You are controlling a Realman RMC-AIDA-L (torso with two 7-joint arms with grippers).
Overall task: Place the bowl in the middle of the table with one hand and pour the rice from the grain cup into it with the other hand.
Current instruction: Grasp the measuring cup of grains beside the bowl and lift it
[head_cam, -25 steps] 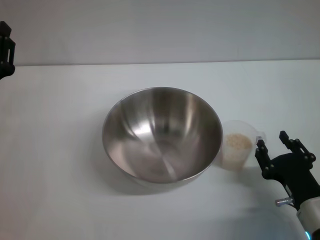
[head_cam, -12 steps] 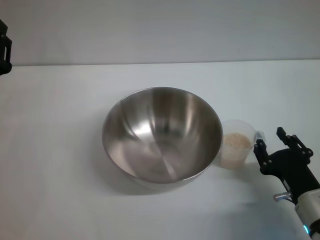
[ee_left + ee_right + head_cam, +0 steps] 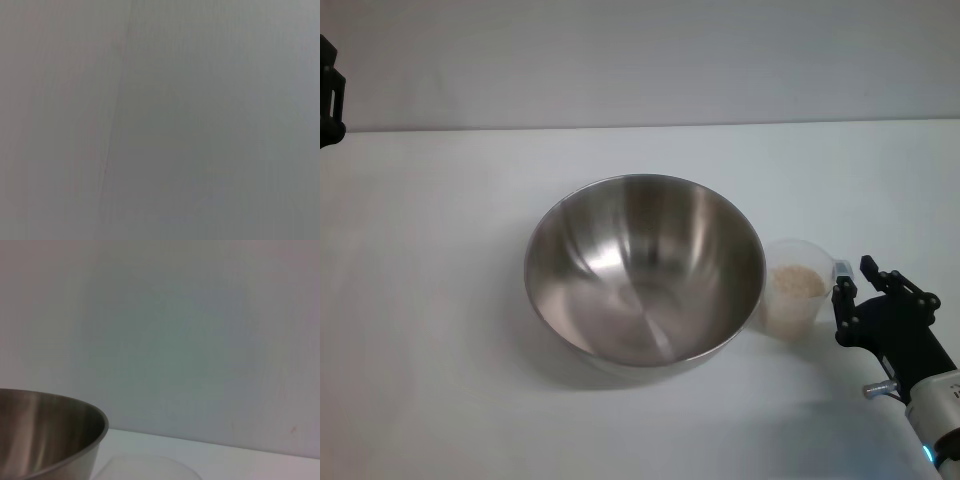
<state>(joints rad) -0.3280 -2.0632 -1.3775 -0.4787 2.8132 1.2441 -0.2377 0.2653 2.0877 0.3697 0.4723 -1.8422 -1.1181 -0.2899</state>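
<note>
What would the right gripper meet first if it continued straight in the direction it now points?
Probably the grain cup: the open right gripper points at its handle side, with the bowl just beyond.

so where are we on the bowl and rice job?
Bowl already sits mid-table, empty. In hand: right gripper, jaws open, is at the grain cup handle, not yet gripping. Left gripper is parked at the far left edge. Left: grasp, lift, pour the rice.

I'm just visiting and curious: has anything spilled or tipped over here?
Nothing stands out. The bowl sits upright and empty, the rice is all inside the upright grain cup, and the right pincer is open beside it.
</note>
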